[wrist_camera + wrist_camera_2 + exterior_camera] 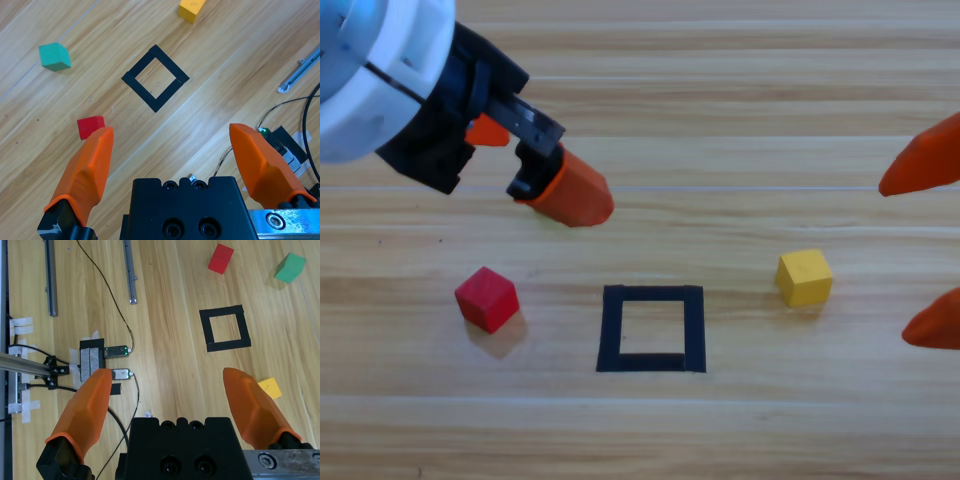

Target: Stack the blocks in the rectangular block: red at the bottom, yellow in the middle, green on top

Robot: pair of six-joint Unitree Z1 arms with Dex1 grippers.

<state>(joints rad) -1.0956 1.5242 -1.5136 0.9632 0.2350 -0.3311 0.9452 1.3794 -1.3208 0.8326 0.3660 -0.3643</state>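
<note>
Both grippers hang with their orange jaws spread wide and nothing between them. From above, the left gripper (545, 165) comes in from the upper left corner and sits above the table (740, 120), up and to the right of the red cube (487, 298) and well apart from it; its wrist view shows that cube just beyond one jaw tip, not touched. At the picture's right edge the right gripper (930, 245) shows only as two orange tips, one above the other, to the right of the yellow cube (804, 277) and clear of it. Three cubes can be counted in all: one red, one yellow, and one green cube (54, 56), which appears only in the two wrist views and lies on bare wood away from the others. One black tape square (651, 328) lies between the red and yellow cubes, its hollow centre showing bare wood, with no cube inside it or touching its outline. Thin cables, metal rails and taped-down electronics lie on the wood in the right wrist view.
</note>
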